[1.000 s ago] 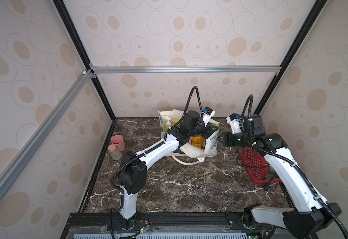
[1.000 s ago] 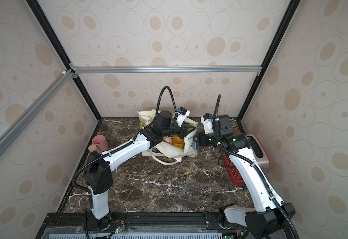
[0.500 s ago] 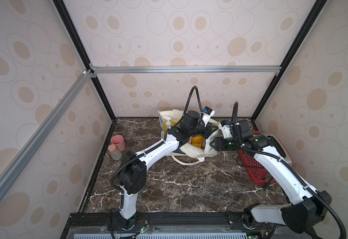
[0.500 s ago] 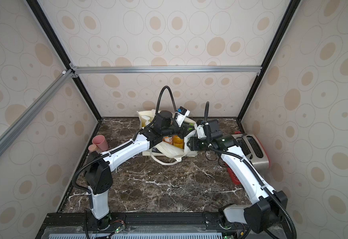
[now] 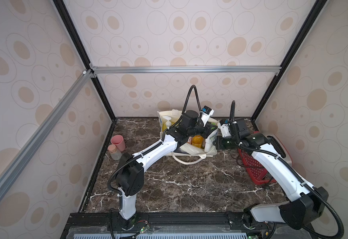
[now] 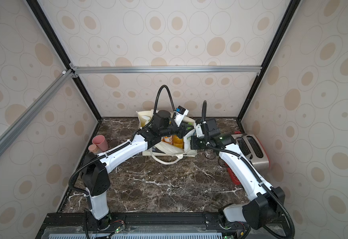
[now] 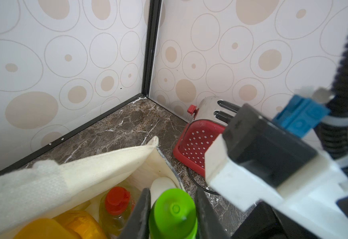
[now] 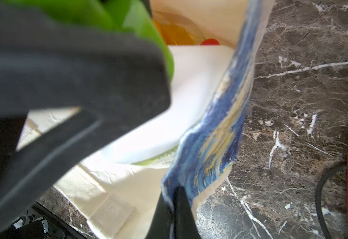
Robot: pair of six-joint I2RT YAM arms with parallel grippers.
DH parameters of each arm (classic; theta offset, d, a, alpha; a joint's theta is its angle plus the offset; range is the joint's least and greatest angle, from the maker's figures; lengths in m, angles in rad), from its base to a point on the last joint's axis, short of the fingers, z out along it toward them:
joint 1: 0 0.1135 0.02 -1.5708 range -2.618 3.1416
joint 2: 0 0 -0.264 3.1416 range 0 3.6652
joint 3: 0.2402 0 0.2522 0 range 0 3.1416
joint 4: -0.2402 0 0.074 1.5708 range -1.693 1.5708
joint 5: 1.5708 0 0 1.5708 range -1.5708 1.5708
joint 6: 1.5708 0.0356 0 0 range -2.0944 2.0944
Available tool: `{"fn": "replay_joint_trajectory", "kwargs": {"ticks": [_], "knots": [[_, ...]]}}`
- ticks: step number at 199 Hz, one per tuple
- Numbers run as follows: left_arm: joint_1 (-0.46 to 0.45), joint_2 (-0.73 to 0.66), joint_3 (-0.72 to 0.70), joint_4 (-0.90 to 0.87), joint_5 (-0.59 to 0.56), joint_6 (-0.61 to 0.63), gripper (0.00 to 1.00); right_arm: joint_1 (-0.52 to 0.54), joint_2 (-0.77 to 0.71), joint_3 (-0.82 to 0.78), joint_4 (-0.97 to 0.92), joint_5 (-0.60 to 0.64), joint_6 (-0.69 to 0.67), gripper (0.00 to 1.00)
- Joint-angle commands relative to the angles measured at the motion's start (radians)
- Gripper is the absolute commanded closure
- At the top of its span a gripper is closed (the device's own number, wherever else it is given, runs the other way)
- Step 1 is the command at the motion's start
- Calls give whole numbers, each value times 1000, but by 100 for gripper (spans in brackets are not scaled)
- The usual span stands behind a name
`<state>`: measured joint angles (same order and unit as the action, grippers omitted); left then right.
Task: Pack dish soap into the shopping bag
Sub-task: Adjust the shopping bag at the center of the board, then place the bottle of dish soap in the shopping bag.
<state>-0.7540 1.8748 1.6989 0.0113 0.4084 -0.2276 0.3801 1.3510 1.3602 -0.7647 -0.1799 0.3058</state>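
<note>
1. currently, the boxy cream canvas shopping bag (image 5: pixel 189 150), printed with blue-and-yellow swirls, stands open at the back middle of the dark marble table (image 5: pixel 179 186). its near wall sags, and one white rope handle (image 5: pixel 189 162) loops onto the table in front.
2. the left gripper (image 7: pixel 172 193) is clenched on the bright green cap of a white plastic bottle (image 7: pixel 173 213), whose body sits down inside the bag, at the corner nearest the right arm.
3. the right gripper (image 8: pixel 172 199) is pinched tight on the printed edge of the bag, with fabric between its fingers.
4. counted inside the bag:
   - one white green-capped bottle
   - one greenish bottle (image 7: pixel 117 203) with a red cap
   - one yellow bottle (image 5: pixel 167 124) with a white pump, at the far left corner
   - two orange bottles (image 7: pixel 79 224) in the left wrist view; whether there are more cannot be told
5. counted outside the bag:
   - one pink cup (image 5: pixel 118 142) and one cork-stoppered jar (image 5: pixel 114 153), just beside each other by the left wall
   - one red perforated basket (image 7: pixel 198 142) and one steel toaster (image 7: pixel 208 107) by the right wall
</note>
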Motion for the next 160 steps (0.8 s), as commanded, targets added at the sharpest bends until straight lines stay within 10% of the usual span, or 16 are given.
{"fn": "replay_joint_trajectory", "kwargs": {"ticks": [1,120,160], "knots": [[-14,-78,-4,59,23,28,98,-5,-2,94,25,-30,-4,100],[-14,-82,-105,70,81,79,94,-80,14,277,25,-129,-1,100],[-14,-37,-66,-11,136,110,58,-87,8,267,23,-130,-6,100]]}}
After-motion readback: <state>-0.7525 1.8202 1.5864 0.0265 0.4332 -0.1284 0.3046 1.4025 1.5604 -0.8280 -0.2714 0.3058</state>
